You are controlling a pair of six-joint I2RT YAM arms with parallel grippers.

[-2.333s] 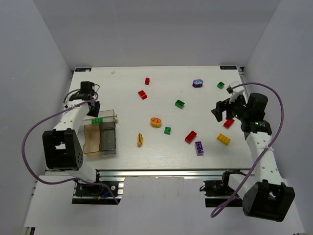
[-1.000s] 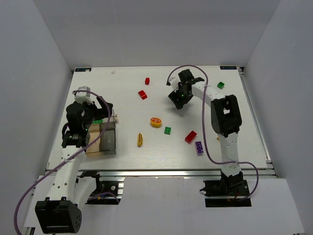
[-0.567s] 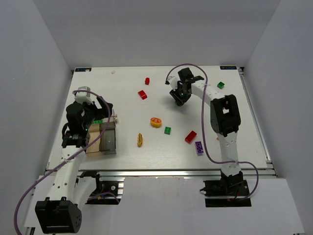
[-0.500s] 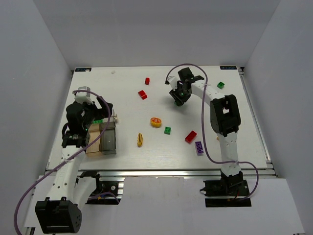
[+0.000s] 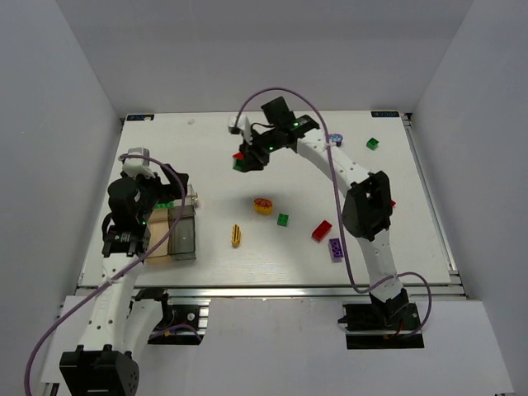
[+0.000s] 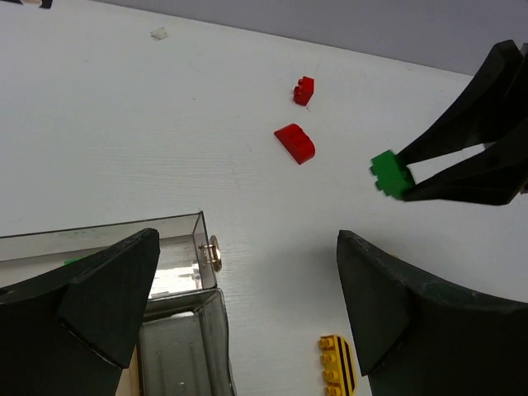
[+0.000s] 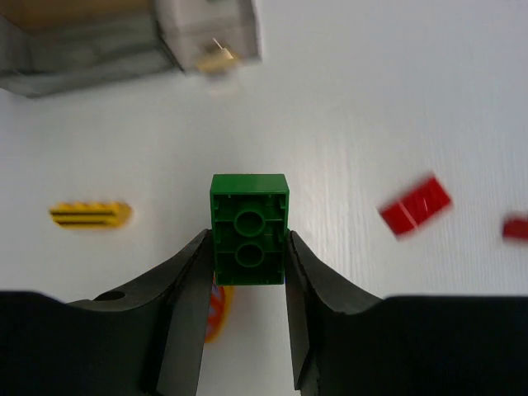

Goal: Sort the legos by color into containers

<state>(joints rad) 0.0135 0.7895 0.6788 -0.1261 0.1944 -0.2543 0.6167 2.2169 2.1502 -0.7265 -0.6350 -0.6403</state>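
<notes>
Left claw [image 5: 155, 188]: jaws spread wide, nothing between them. It hovers over the far end of the containers [image 5: 170, 246], which sit at the left side of the worktop [image 5: 214, 186]. One green lego [image 5: 164, 204] lies in the far clear compartment. I cannot tell what is in the other compartments.

On the worktop, going right from the containers:
- The yellow striped piece [image 5: 236, 236] is nearest, level with their near half.
- The rounded orange-and-yellow piece [image 5: 263, 205] is further right.
- The small green brick [image 5: 283, 219] is just right of that.
- The red brick [image 5: 322, 230] and the purple brick [image 5: 336, 249] are well apart from the containers.

Right claw [image 5: 245, 161]: the arm is stretched across, right of the containers and beyond their far end. The jaws are clamped on the held green brick [image 7: 248, 227], pinched by its two long sides. Its hollow underside faces the wrist camera, and it is held above the worktop.

The larger red brick [image 6: 295, 142] and the small red piece [image 6: 304, 89] lie on the worktop beyond the containers. In the left wrist view both are left of the held green brick.

Farthest right from the containers are another red brick, partly hidden by the right arm, and the far green brick [image 5: 373, 143].
</notes>
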